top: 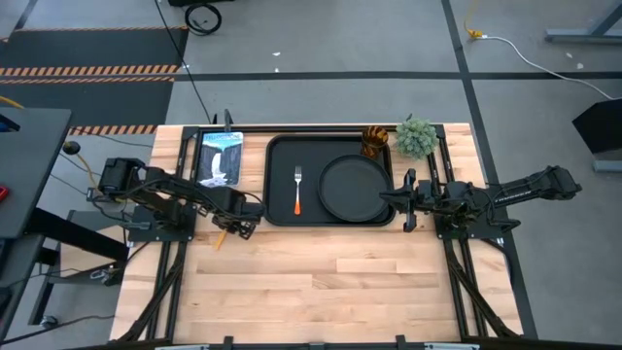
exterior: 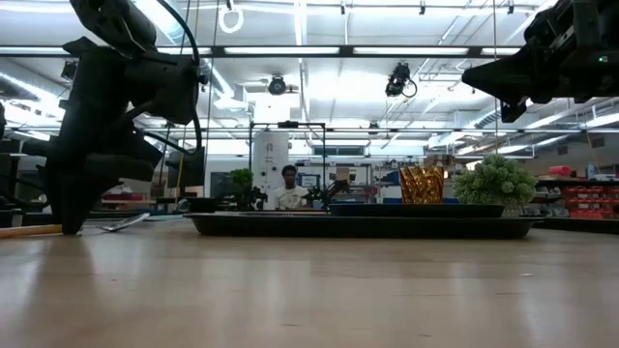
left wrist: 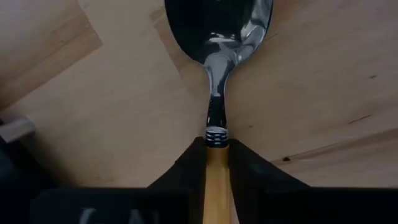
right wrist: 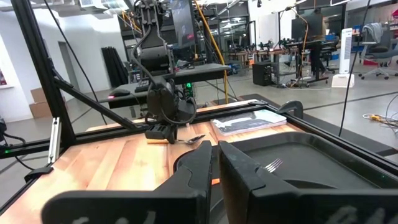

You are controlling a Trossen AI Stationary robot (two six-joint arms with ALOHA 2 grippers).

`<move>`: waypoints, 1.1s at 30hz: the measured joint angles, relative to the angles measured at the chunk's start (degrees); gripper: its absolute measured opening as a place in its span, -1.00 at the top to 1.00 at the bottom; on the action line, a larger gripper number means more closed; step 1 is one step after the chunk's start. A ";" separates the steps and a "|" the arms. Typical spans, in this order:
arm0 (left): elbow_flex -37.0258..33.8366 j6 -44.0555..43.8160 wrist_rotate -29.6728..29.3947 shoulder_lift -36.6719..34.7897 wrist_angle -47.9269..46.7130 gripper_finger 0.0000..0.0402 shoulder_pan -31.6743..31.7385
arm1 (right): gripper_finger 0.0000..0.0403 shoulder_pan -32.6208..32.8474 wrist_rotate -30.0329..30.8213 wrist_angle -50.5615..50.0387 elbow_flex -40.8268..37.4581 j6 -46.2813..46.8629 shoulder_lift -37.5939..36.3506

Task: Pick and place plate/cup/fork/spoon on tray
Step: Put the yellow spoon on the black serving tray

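Spoon: handle clamped in L gripper, on bench off tray left edge. Fork, plate on tray. R gripper fingers together, empty, over plate's right rim.

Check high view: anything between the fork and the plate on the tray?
Nothing. In the high view the fork and plate lie side by side on the tray, apart, with only bare tray floor between.

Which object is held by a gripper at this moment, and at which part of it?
The left gripper holds the spoon by its yellow-orange handle, just behind the neck, low at the table, left of the tray. The right gripper holds nothing.
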 joint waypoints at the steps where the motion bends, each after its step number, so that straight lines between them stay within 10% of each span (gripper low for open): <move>1: 0.00 -0.08 0.00 -0.05 -0.01 0.74 0.00 | 0.83 0.00 0.01 -0.01 0.02 0.00 0.02; 18: -0.28 -7.82 -7.43 -13.46 2.90 0.68 0.02 | 0.83 -0.01 -0.01 -0.01 0.00 0.02 0.02; 33: -0.19 -6.68 -15.65 -15.50 30.39 0.65 7.67 | 0.83 -0.01 0.00 0.01 0.01 0.01 0.00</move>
